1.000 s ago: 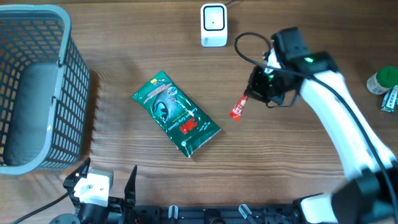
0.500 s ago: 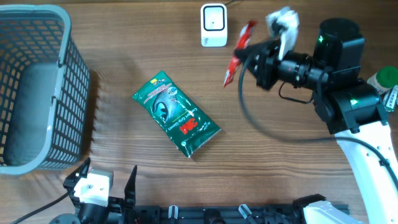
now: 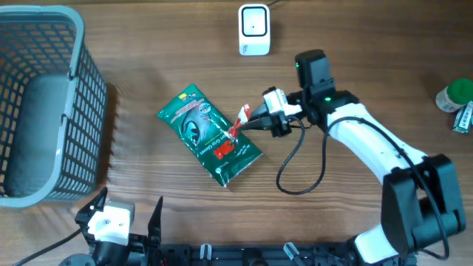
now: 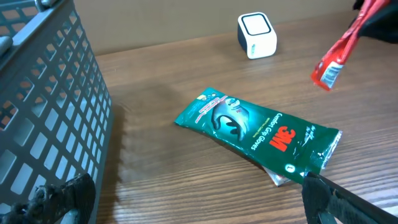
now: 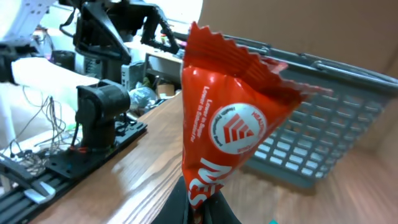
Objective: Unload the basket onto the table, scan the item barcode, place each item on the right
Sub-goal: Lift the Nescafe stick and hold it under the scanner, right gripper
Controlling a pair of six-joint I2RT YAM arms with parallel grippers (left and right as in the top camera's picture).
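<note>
Presenting step: right tool (image 3: 253, 119) pinches the sachet (image 3: 238, 124) aloft; left tool (image 3: 129, 202) gapes empty. Next, likely, face its barcode toward the scanner (image 3: 253, 29).

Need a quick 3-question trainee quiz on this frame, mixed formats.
1. True or false: the right gripper holds the red packet.
2. The green pouch lies: A in the basket, B on the table, C on the scanner.
3. Is the left gripper open or shut?
Key: 1 true; 2 B; 3 open.
</note>
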